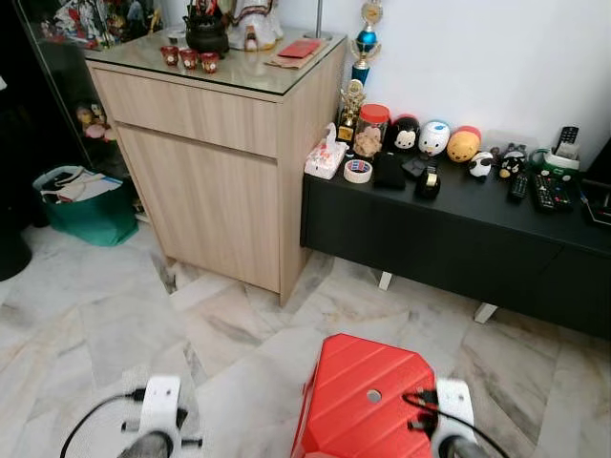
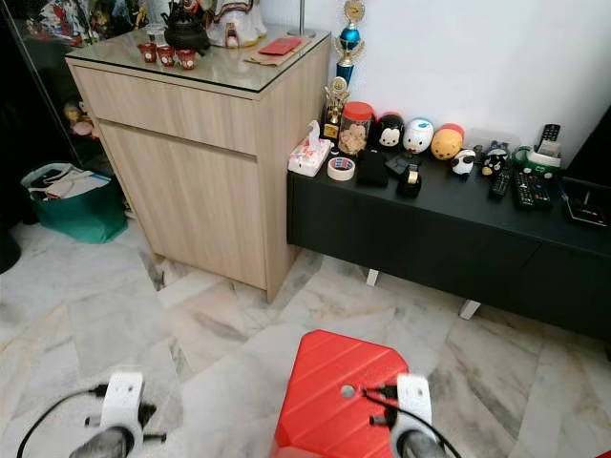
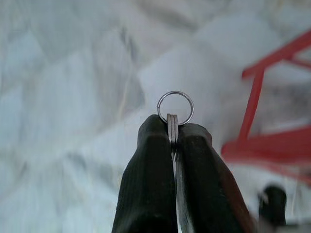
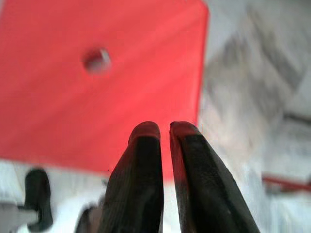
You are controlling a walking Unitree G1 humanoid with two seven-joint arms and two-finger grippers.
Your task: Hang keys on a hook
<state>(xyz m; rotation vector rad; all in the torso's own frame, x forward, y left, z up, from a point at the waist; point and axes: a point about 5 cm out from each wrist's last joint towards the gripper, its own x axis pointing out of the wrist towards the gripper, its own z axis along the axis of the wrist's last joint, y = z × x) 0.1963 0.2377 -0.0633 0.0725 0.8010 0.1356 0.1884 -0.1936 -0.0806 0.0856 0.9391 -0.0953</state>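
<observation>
Marble floor (image 1: 86, 324) runs from the robot's feet to a white wall. At the far left a green bag (image 1: 81, 202) sits on the floor beside a tall wooden cabinet (image 1: 215, 143), whose glass top carries a dark teapot (image 1: 206, 29) and small red cups (image 1: 189, 57) near its left front edge. Right of the cabinet a low black sideboard (image 1: 449, 234) stands against the wall; at its left end are a tissue box (image 1: 326, 157) and a roll of tape (image 1: 358, 171), with a row of round toy heads (image 1: 434, 138) along its back edge and remote controls (image 1: 549, 186) toward its right end. A red stool (image 1: 358, 396) stands on the floor just before the robot.

The left gripper (image 3: 173, 127), high over the bare floor, is clamped tight on the keys (image 3: 175, 108); a steel ring stands up out of the fingertips, its flat face toward the wrist camera. The right gripper (image 4: 165, 128) hangs over the stool's top with its fingers nearly together and nothing between them.

No hook can be made out anywhere in these pictures. The keys are on the left arm, so that arm would do the hanging, and the ring sticking out past the fingertips is probably the part to slip over a hook, once one is found.
</observation>
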